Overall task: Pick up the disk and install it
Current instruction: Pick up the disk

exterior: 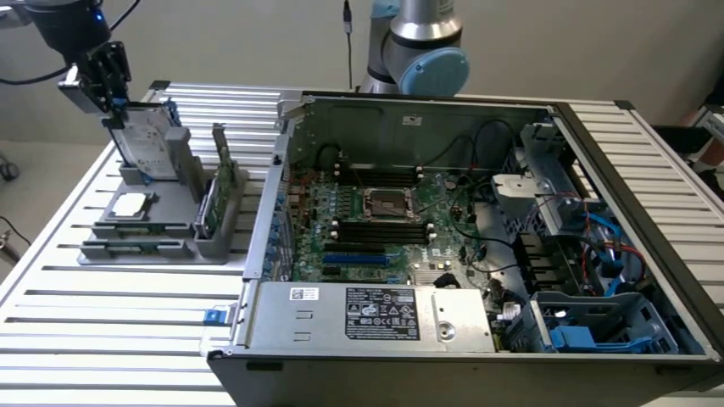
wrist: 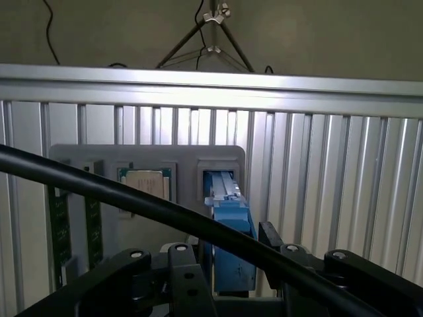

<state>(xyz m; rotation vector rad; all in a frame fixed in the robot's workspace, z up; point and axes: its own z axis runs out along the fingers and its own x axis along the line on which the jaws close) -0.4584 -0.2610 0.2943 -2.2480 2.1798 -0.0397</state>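
The table (exterior: 102,339) is a bed of aluminium slats. It carries two assemblies.

1. An open computer case (exterior: 408,114) occupies the exterior view's right and centre. Inside it lie the motherboard (exterior: 374,237), with a bare processor socket (exterior: 388,203) among black memory slots, and a boxed power supply (exterior: 374,314) with a white label along the near wall. A blue drive cage (exterior: 588,335) sits in the near corner at the exterior view's right.

2. A grey fixture tray (exterior: 220,233) rests on the table well apart from that cage, at the exterior view's left, just beside the case wall.

The base joint of the robot arm (exterior: 419,42) rises behind the case.

The disk (exterior: 147,140) (wrist: 228,218) stands upright on edge in the far slot of the fixture tray, its blue carrier framing the silver body. Its lower edge sits in the slot.

The hand (exterior: 114,89) (wrist: 231,264) is at the top edge of the disk. Seen from the wrist, the black fingers (wrist: 188,284) stand one at each broad face of the carrier and do not yet touch it. The hand is still part open around the disk.

A black cable (wrist: 99,188) crosses the wrist view in front of the tray.

A square silver chip (exterior: 130,203) (wrist: 145,185) lies flat in a recess beside the disk slot. Thin green circuit cards (exterior: 224,157) (wrist: 58,224) stand on edge along the side of the tray nearest the case.
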